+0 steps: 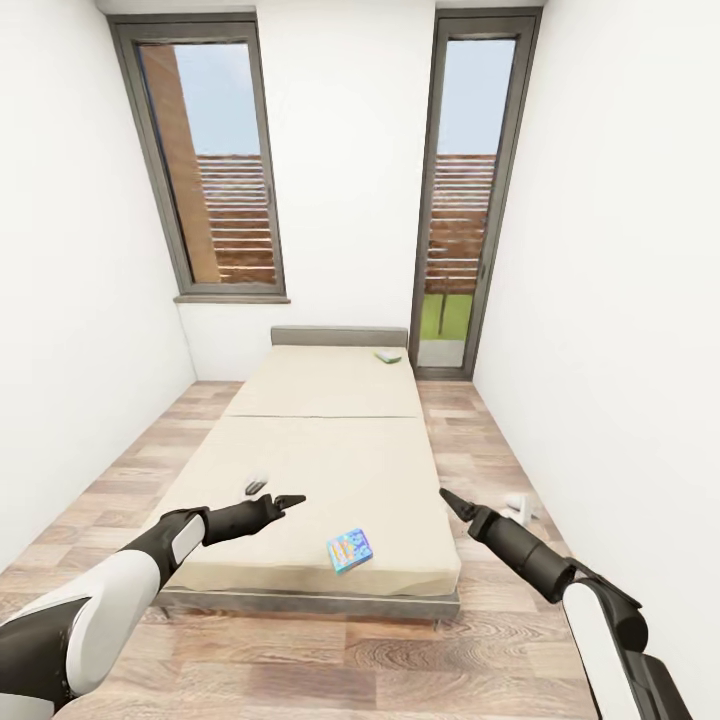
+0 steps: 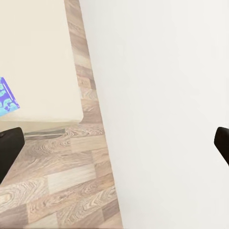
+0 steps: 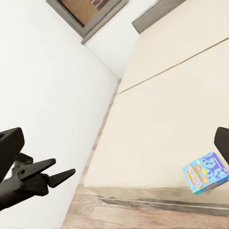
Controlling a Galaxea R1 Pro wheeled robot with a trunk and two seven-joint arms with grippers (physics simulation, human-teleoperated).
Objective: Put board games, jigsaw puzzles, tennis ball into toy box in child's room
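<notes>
1. Blue board game (image 1: pixel 349 550) lies flat near the bed's (image 1: pixel 330 440) foot edge; second game box (image 1: pixel 388 356) near the headboard.
2. Left gripper (image 1: pixel 293 499) and right gripper (image 1: pixel 446 496) hover empty, jaws parted.

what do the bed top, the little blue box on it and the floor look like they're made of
The bed top: matte cream fabric or foam, with one seam line. The small blue box: printed cardboard, by its flat shape and bright graphics, though that is a guess. The floor: wood planks or laminate, with visible grain and plank joints.
</notes>
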